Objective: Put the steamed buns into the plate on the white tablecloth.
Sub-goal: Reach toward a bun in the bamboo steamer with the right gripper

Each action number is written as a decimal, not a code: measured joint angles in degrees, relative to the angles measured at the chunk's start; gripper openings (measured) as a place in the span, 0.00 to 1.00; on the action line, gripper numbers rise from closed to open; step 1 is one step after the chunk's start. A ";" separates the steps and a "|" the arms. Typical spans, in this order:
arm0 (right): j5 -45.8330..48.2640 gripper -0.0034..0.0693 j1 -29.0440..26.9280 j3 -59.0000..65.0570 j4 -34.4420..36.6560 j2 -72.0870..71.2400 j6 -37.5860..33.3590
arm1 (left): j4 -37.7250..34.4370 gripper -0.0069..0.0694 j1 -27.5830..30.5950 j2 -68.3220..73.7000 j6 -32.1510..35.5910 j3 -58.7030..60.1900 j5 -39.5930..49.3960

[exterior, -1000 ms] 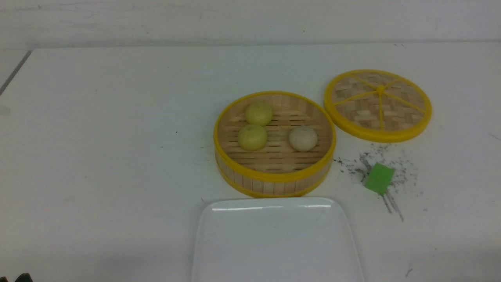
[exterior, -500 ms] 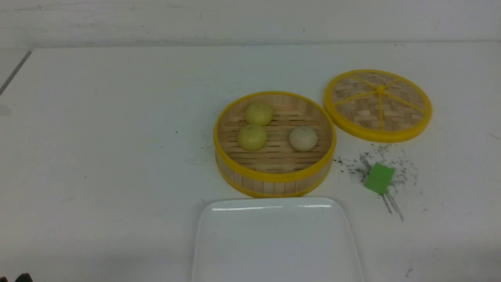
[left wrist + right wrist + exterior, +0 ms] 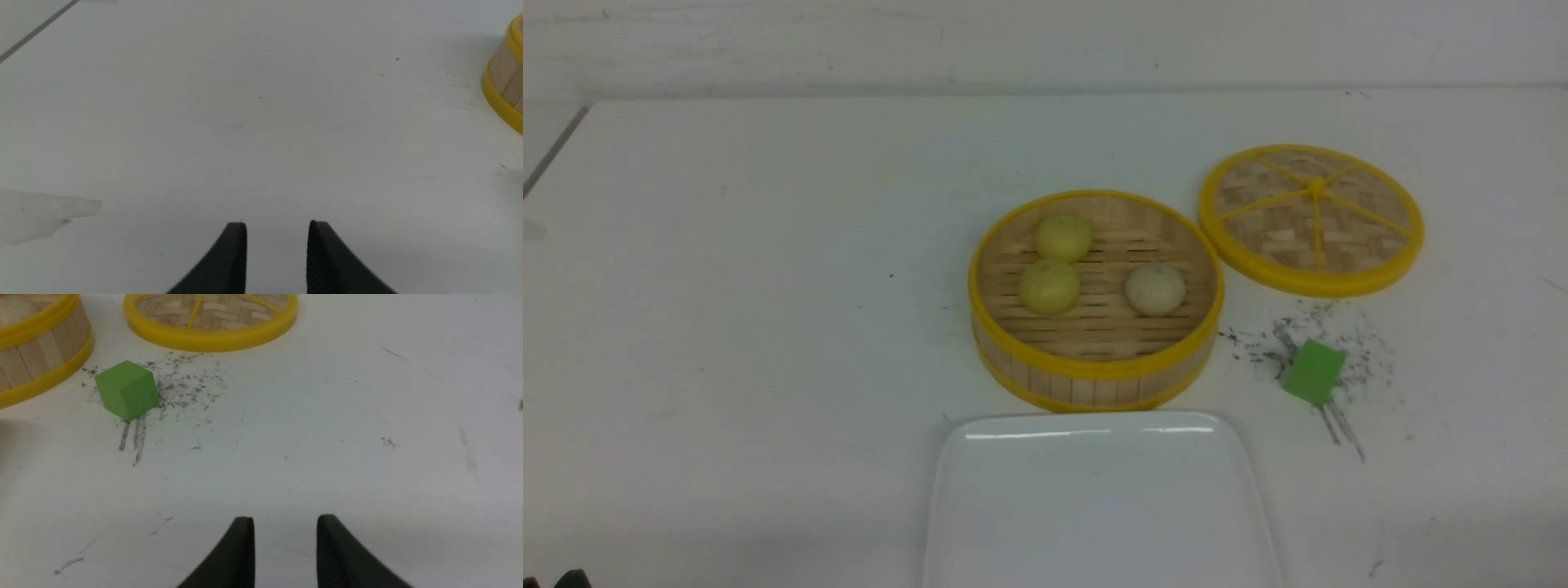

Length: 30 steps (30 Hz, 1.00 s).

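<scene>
Three steamed buns lie in the open bamboo steamer (image 3: 1094, 371) at mid table: two pale yellow ones (image 3: 1063, 237) (image 3: 1049, 286) on the left and a beige-white one (image 3: 1155, 288) on the right. The white plate (image 3: 1098, 429) lies empty just in front of the steamer on the white tablecloth (image 3: 752, 327). My left gripper (image 3: 277, 223) is open and empty over bare cloth, left of the steamer (image 3: 506, 81). My right gripper (image 3: 285, 517) is open and empty over bare cloth, right of the steamer (image 3: 41, 355). Only the tip of my left gripper shows in the front view.
The woven steamer lid (image 3: 1311, 219) lies flat to the right and behind the steamer, and shows in the right wrist view (image 3: 210, 335). A green block (image 3: 1313, 371) sits on grey scribbles right of the steamer, also in the right wrist view (image 3: 127, 390).
</scene>
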 joint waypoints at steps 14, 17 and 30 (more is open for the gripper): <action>0.11 0.38 0.00 0.00 -2.29 0.00 0.00 | 0.00 0.41 0.00 0.00 0.00 0.00 0.00; -0.33 0.38 0.00 0.02 -0.12 0.00 1.23 | -1.47 0.41 0.00 0.00 -1.49 0.00 0.00; -5.83 0.38 0.00 0.46 34.08 0.00 24.74 | -35.15 0.40 0.00 0.00 -33.63 0.07 -0.45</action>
